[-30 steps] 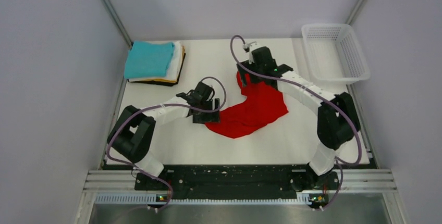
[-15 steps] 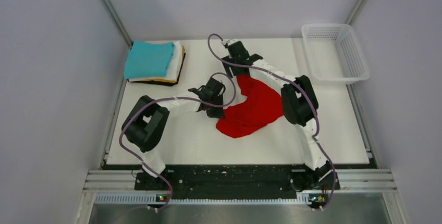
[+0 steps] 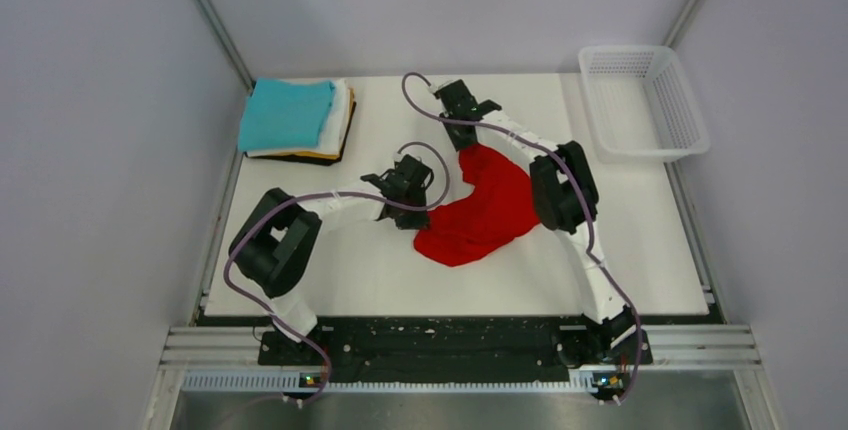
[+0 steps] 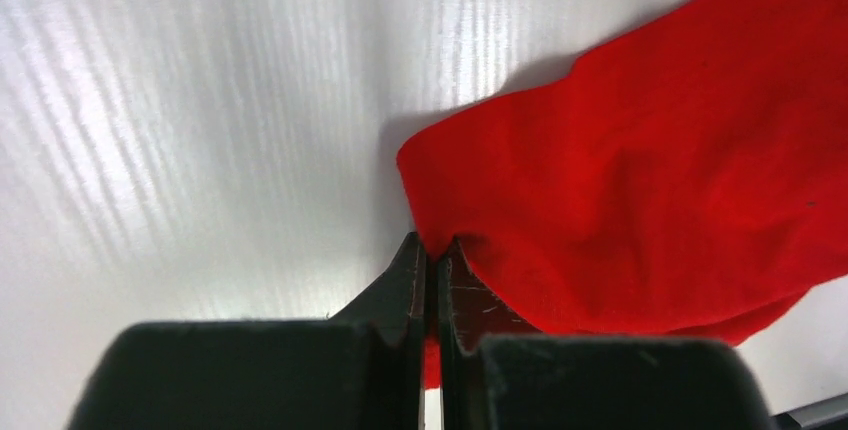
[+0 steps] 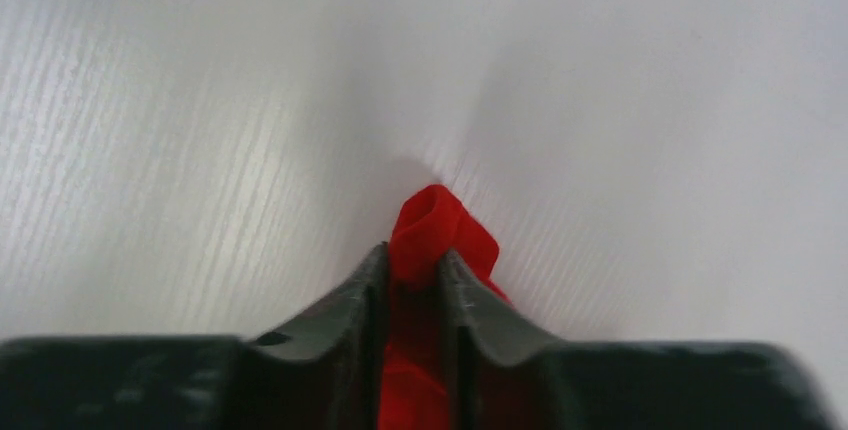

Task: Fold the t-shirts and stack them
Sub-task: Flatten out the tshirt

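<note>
A crumpled bright red t-shirt (image 3: 485,208) lies in the middle of the white table (image 3: 380,280). My left gripper (image 3: 412,195) is at the shirt's left edge; in the left wrist view its jaws are shut on a thin fold of the red t-shirt (image 4: 620,190), left gripper (image 4: 433,248). My right gripper (image 3: 462,138) sits at the shirt's far end, and the right wrist view shows the right gripper (image 5: 415,260) shut on a bunched bit of the red cloth (image 5: 432,225). A stack of folded t-shirts (image 3: 292,120) with a teal one on top rests at the far left.
A white plastic mesh basket (image 3: 642,100) stands at the table's far right corner. Grey walls close in the table on the left, right and back. The arms' purple cables arc over the centre.
Both grippers have closed on the red t-shirt. The right arm swung left to the shirt's far end, and the left gripper moved up and right along its left edge. The shirt has bunched slightly.
</note>
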`<state>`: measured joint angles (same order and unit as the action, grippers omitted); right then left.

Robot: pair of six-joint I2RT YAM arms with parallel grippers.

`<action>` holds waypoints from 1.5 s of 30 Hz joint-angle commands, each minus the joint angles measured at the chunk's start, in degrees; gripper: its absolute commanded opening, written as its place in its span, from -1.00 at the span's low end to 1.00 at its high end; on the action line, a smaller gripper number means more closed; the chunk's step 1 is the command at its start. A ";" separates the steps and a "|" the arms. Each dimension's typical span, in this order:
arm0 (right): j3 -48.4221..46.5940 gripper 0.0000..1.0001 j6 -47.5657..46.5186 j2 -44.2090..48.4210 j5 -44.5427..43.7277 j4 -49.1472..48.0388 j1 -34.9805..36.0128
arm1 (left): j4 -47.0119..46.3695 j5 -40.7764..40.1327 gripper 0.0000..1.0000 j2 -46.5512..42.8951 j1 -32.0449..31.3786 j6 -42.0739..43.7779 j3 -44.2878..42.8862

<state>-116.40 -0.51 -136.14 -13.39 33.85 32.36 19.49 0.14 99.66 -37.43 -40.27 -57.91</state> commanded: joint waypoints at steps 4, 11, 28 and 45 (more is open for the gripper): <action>-0.94 -1.00 2.34 -0.18 -9.47 0.04 -0.12 | 11.16 -10.68 -1.00 -1.93 0.14 -0.37 0.69; 8.23 -1.00 6.49 16.66 -12.48 -9.19 -3.20 | 19.39 -24.56 -1.00 -10.51 0.38 -1.95 -4.68; 34.25 -1.00 6.99 70.48 -9.13 -24.42 -9.47 | -2.00 -51.30 -1.00 -41.68 2.22 20.96 -16.00; 45.40 -1.00 8.89 94.07 -7.66 -22.35 -9.49 | -11.97 -48.42 -1.00 -51.98 2.25 32.28 -13.42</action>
<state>-73.28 6.55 -46.52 -21.32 12.03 22.74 12.38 -50.61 50.28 -35.29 -9.91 -72.34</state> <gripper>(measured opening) 0.014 0.040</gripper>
